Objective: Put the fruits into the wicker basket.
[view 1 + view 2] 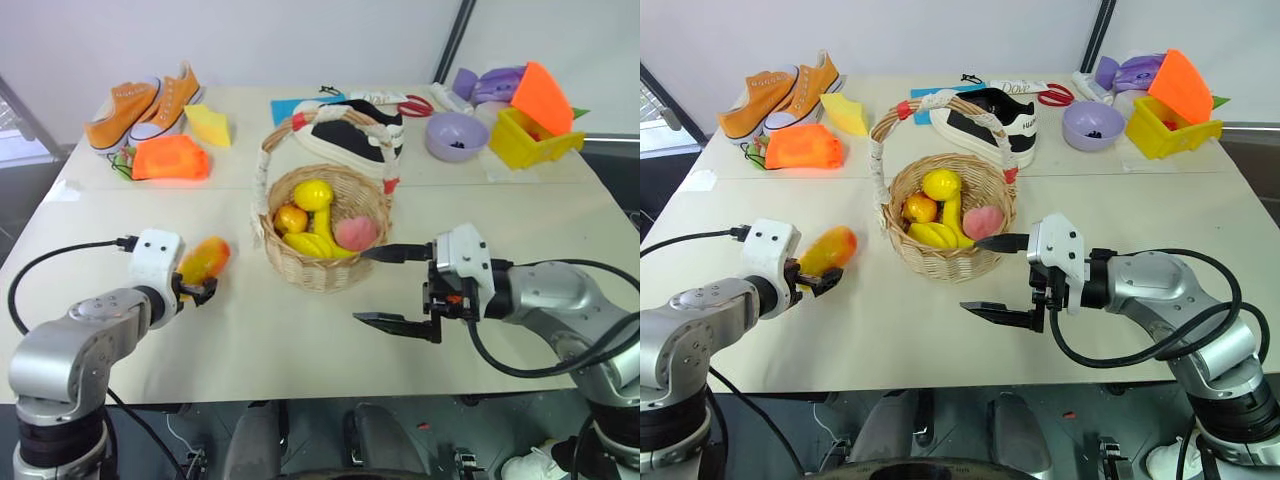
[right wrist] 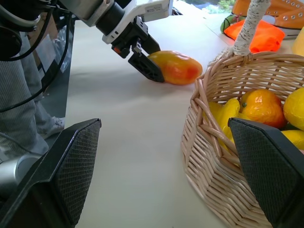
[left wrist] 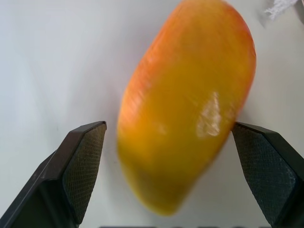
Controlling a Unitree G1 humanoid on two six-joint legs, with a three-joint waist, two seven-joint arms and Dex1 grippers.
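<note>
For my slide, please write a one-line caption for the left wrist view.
Left gripper straddles the mango on the white table, one pad touching, the other apart.

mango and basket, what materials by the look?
Mango: likely smooth moulded plastic or foam, going by the glossy highlight on its red-to-yellow skin.
Wicker basket: woven tan cane with visible interlaced strands, matte; handle wrapped in white cloth.

The mango (image 1: 204, 259), red fading to yellow-orange, is lying on its side on the surface (image 1: 300, 330), left of the basket (image 1: 322, 262) that is sitting upright, holding the lemon (image 1: 312, 194).
</note>
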